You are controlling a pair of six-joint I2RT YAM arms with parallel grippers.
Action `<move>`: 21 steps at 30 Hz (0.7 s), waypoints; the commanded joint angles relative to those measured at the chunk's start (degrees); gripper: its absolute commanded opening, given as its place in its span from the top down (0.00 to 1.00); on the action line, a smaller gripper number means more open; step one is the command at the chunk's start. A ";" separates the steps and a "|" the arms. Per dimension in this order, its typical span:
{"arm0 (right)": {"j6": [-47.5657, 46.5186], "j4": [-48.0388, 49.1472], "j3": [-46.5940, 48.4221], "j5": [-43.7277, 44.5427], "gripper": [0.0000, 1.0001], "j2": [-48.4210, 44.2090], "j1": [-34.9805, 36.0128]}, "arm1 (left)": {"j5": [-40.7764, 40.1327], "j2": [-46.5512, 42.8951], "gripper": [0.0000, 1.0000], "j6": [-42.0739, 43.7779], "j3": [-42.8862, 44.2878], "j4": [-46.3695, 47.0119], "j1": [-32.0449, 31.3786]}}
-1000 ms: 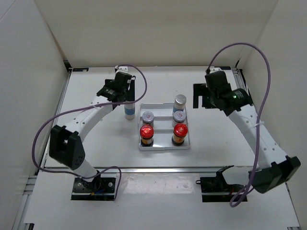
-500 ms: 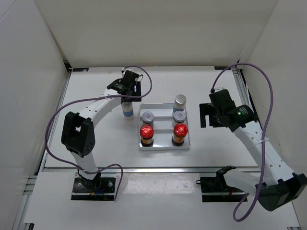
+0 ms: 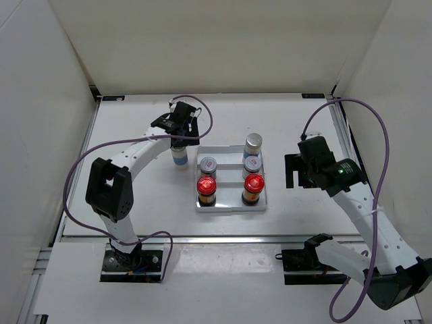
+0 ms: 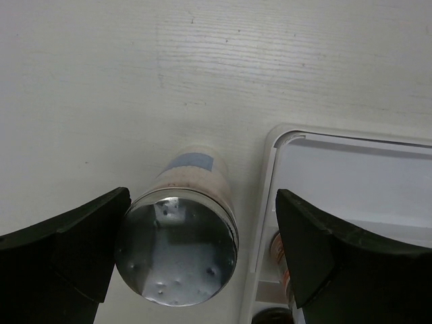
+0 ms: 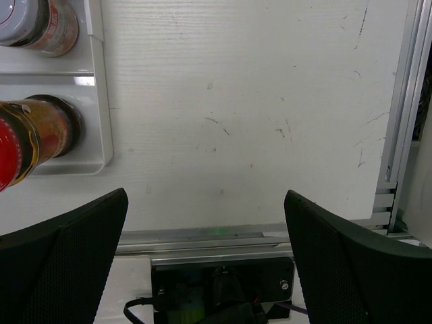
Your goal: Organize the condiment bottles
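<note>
Now, eyes on the lone blue-labelled jar (image 3: 179, 156): upright on the table (image 3: 135, 202), just left of the tray (image 3: 231, 206), beside its far-left corner and not inside it. From the left wrist, a dimpled silver cap (image 4: 175, 253) with a patch of blue label above it, close against the tray's raised rim with only a sliver of table between.

Straddled by the left gripper (image 3: 181, 137), fingers spread wide. One dark pad (image 4: 74, 243) right at the cap's left edge, the other (image 4: 317, 250) out over the tray rim, well clear of the jar. Contact on that left side impossible to call from this angle. Nothing clamped.

Over to the tray: five jars aboard, all upright. Red-capped jars (image 3: 206, 187) side by side along the near row, brown contents showing. Short grey-capped jars (image 3: 208, 165) paired in the middle row. Behind the right-hand one, a second blue-labelled jar (image 3: 253, 142) in the far-right slot.

Out to the right of the tray, well apart from it, the right gripper (image 3: 295, 171) hovering over the table, fingers (image 5: 61, 256) wide apart and empty. From that wrist, just the tray's near-right corner at the upper left edge, one red cap poking into view.
</note>
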 commanded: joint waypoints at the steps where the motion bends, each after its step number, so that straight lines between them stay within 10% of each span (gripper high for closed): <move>1: 0.22 0.88 -0.47 1.47 0.00 -0.79 -0.19 | -0.06 -3.45 0.00 -1.80 -1.15 -0.55 -0.71; 14: 2.24 -0.35 -0.47 4.28 0.00 -0.79 -0.19 | -0.06 -5.03 0.25 -2.32 -2.20 -1.16 -0.71; 21: 3.30 -0.35 -0.47 5.33 0.00 -0.79 -0.19 | -5.42 -6.09 0.81 1.19 5.25 -2.22 -5.00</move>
